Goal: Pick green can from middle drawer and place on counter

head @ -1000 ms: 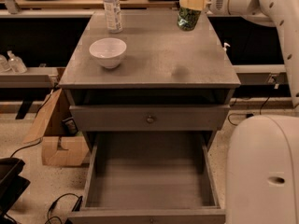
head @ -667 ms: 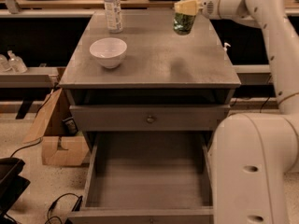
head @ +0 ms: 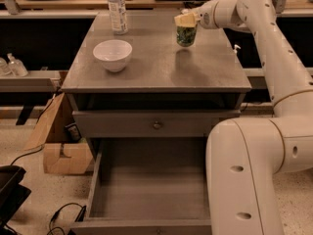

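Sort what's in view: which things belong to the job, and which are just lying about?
Job: green can, held by the gripper over the counter; open middle drawer.
Lying about: white bowl, clear bottle, cardboard box.

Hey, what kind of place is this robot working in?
Probably a robotics lab or workshop, not a home: plain wooden benches behind, a cardboard box and loose cables on the floor. The gripper holds a green can above the grey counter.
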Motion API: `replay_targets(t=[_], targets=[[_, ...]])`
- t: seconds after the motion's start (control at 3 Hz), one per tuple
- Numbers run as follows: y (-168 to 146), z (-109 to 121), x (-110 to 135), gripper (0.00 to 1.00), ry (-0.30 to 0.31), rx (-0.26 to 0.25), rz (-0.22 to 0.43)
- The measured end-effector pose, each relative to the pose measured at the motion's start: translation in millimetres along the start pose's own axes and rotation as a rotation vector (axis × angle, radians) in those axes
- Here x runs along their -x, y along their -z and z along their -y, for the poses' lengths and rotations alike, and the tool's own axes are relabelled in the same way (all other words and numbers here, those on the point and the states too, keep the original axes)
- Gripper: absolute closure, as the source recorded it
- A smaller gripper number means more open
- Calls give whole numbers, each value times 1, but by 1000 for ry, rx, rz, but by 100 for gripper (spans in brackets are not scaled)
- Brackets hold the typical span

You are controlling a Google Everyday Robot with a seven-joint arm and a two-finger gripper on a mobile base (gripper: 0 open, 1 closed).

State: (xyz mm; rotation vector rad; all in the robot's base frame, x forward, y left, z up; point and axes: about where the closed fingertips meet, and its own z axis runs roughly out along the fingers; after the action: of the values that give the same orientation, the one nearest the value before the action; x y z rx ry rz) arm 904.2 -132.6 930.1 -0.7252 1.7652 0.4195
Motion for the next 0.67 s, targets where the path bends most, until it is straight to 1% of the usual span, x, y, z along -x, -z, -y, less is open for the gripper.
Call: replay_targets(t=[0.33, 0.67], targets=[[-5, -2, -3, 86, 1, 3, -6], [-8, -4, -5, 63, 0, 7, -8]])
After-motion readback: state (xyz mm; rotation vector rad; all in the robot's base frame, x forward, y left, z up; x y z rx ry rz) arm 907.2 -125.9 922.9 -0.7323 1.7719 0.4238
